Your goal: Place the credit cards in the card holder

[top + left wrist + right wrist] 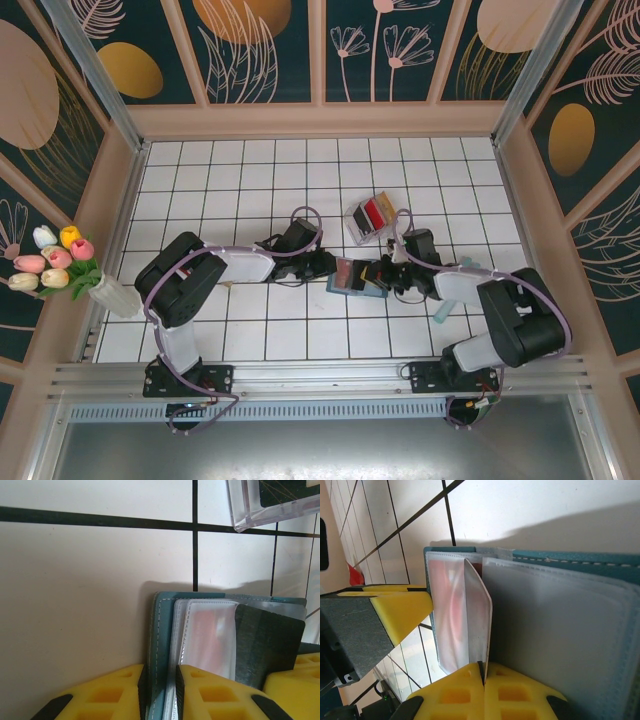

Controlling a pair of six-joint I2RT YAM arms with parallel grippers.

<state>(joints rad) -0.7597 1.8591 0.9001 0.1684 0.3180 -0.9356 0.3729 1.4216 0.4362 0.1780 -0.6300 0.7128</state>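
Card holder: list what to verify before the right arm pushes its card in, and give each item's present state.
1. Grip of the left end effector on the card holder: ok, shut on its teal cover.
2. Grip of the right end effector on the black card: ok, pinched edge-on.
3. Card's leading edge inside a sleeve: cannot tell.
4. Outermost sleeve free: not ok, a red card shows through it.
5. The clear rack apart from the holder: ok.

The card holder (347,281) lies mid-frame between the left gripper (328,266) and right gripper (386,276), a card (267,640) partway in. A clear rack (368,220) stands just above.
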